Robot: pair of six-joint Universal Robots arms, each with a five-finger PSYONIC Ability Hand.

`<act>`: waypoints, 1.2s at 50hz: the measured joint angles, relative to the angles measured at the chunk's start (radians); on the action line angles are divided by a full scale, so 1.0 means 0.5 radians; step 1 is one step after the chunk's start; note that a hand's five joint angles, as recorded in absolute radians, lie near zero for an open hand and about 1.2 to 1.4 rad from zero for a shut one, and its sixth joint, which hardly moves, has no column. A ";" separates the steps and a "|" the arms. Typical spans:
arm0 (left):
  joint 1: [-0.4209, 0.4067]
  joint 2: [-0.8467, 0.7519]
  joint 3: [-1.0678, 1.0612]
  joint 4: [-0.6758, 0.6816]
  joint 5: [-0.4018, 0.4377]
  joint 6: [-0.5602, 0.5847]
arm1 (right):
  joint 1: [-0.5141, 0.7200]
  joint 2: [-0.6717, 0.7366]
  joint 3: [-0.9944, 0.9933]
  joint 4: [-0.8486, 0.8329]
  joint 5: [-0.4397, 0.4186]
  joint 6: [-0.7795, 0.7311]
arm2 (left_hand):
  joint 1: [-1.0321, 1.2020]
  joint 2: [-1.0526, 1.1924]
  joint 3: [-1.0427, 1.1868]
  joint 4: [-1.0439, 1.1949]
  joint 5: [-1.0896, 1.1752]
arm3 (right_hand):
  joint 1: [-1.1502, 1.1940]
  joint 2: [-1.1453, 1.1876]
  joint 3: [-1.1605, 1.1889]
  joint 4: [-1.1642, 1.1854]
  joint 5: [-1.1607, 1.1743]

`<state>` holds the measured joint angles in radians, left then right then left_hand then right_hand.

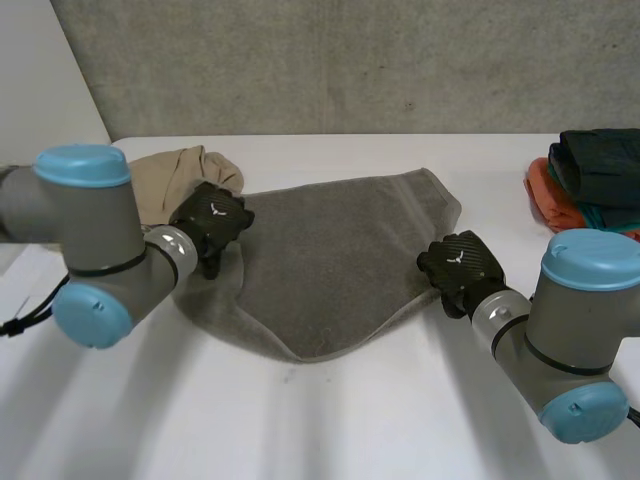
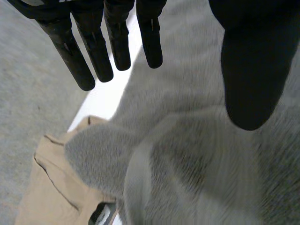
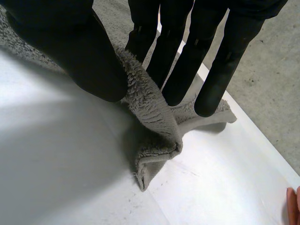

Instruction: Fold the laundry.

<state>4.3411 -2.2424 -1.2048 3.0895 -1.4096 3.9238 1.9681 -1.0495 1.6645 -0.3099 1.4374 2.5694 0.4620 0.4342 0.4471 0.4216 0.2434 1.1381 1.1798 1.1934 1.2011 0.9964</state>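
Right hand [image 3: 89,56] pinches the grey towel's [image 1: 330,265] edge toward the table's [image 1: 300,430] right side, but your left hand [image 2: 96,51] hovers slack, holding nothing, so lifting now could drag it askew.

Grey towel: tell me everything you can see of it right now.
The grey towel is thick looped terry. It lies mostly flat but rumpled on the white table, its near edge curving to a blunt point. Its right edge is raised and pinched between the thumb and fingers of the right hand, a folded corner drooping to the table. The left hand is open over its left edge, where a bunched fold overlaps a tan garment.
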 measured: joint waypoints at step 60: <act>0.391 1.305 -1.235 0.059 0.035 -0.684 | -0.280 -0.593 -0.512 1.625 0.019 -0.733 | 1.376 1.523 1.481 1.558 1.443 | 0.000 0.000 0.002 0.000 0.000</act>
<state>4.5365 -1.5901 -1.8222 3.1192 -1.3920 3.5819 1.8280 -1.3458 1.4083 0.5025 1.4467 2.2029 1.1500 1.1960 1.1874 1.2008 0.9649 1.1381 1.1798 1.1942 1.2013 0.9965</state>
